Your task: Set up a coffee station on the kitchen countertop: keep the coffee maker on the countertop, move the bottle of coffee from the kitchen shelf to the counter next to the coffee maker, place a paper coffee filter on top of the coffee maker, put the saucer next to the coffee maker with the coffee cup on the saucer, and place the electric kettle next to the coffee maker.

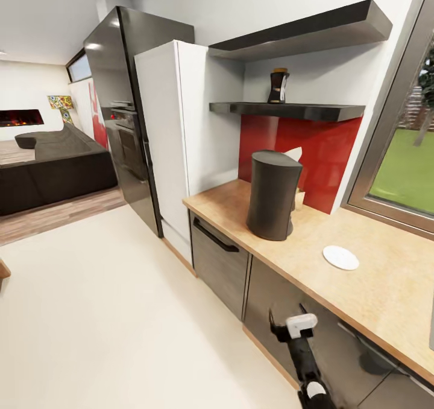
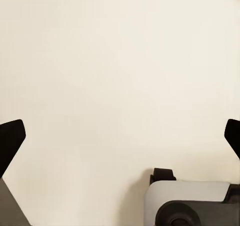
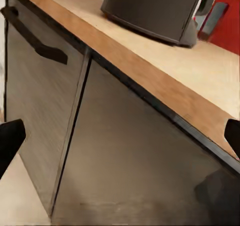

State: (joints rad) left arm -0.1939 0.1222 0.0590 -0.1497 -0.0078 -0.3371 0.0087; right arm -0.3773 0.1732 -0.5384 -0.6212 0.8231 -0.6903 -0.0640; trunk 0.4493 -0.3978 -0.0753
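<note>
The dark grey coffee maker (image 1: 272, 195) stands on the light wood kitchen countertop (image 1: 374, 288), in front of the red backsplash. A white pointed piece (image 1: 294, 154) shows behind its top; I cannot tell if it is the paper coffee filter. The bottle of coffee (image 1: 278, 86) stands on the thin black kitchen shelf (image 1: 289, 110) above. To the coffee maker's right the white saucer (image 1: 340, 257) lies flat and bare. My right gripper (image 1: 286, 313) is open, low before the cabinet fronts (image 3: 125, 151), below the coffee maker (image 3: 150, 8). My left gripper (image 2: 120, 136) is open over the floor. The coffee cup and the electric kettle are out of view.
A thicker black shelf (image 1: 301, 32) hangs above the thin one. A tall white cabinet (image 1: 181, 125) and a dark oven tower (image 1: 120, 107) stand left of the counter. A window (image 1: 404, 161) is at the right. Cream floor (image 1: 108, 312) spreads to the left, towards a dark sofa (image 1: 54, 168).
</note>
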